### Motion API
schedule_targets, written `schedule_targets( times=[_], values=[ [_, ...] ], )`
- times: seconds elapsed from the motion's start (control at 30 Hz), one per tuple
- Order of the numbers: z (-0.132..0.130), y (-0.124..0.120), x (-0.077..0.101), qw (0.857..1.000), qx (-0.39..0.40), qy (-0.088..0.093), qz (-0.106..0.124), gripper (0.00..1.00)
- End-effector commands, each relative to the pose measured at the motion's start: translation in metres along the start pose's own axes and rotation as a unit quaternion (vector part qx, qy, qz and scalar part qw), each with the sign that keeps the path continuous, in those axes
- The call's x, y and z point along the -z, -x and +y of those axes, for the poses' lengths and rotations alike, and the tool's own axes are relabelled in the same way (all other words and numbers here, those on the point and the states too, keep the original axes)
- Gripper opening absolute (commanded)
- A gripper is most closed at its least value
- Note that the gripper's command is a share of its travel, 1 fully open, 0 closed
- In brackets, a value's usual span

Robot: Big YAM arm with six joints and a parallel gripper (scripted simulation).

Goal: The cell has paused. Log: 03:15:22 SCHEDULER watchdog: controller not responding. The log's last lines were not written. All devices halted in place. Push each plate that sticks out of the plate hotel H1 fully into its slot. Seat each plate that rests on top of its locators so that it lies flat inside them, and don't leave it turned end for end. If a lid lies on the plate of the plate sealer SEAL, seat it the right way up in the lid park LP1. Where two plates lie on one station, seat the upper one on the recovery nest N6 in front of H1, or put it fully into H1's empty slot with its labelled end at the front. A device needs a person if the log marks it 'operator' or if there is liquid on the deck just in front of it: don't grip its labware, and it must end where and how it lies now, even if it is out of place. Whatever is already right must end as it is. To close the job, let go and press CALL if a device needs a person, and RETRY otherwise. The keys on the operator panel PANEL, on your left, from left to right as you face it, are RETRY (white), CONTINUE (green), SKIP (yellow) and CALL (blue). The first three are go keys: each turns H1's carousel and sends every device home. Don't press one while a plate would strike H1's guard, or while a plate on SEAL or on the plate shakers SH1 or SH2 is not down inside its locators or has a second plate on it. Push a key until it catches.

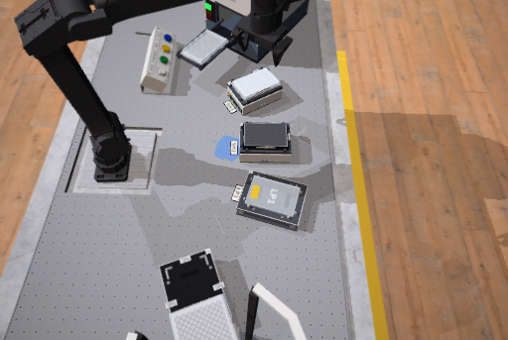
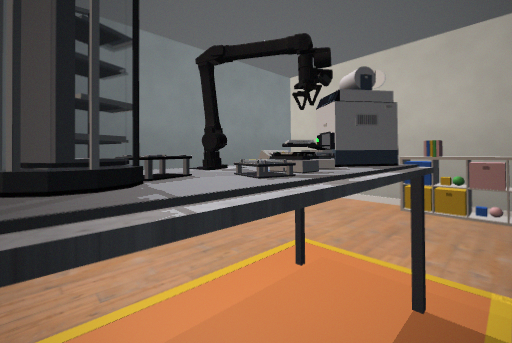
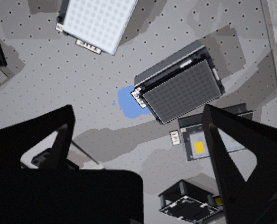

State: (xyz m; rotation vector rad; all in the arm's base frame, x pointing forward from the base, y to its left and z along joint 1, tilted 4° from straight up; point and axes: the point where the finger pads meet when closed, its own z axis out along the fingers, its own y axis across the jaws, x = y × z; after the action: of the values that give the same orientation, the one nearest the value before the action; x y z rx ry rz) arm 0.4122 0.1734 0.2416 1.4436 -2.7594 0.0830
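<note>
My gripper (image 1: 262,46) is open and empty, high above the deck beside the sealer SEAL; it also shows in the side view (image 2: 306,101). A white item (image 1: 203,48) lies on SEAL's plate carrier. A white plate (image 1: 256,83) sits on a shaker, slightly askew; it also shows in the wrist view (image 3: 96,22). A dark plate (image 1: 265,135) (image 3: 181,92) lies on the second shaker, with a blue puddle (image 1: 225,148) on the deck just in front of it. Lid park LP1 (image 1: 272,199) holds no lid. The black nest N6 (image 1: 190,279) has nothing on it. A white plate (image 1: 203,318) sticks out of H1.
The operator panel (image 1: 158,58) stands left of SEAL, with its blue key (image 1: 168,37) at the far end and its white key (image 1: 161,71) nearest. H1's guard (image 1: 278,308) rises at the bottom edge. My arm's base (image 1: 110,155) stands at the left.
</note>
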Motion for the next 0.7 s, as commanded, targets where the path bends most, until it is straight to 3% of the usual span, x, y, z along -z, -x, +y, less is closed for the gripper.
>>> schedule_targets(
  times=[0.0,0.13,0.67],
  values=[
    [0.004,0.026,0.012,0.995,-0.096,-0.009,-0.011,1.00],
    [0.015,0.034,0.012,0.988,-0.157,-0.007,-0.011,1.00],
    [0.053,0.065,0.011,0.988,-0.157,-0.003,-0.010,1.00]
  ],
)
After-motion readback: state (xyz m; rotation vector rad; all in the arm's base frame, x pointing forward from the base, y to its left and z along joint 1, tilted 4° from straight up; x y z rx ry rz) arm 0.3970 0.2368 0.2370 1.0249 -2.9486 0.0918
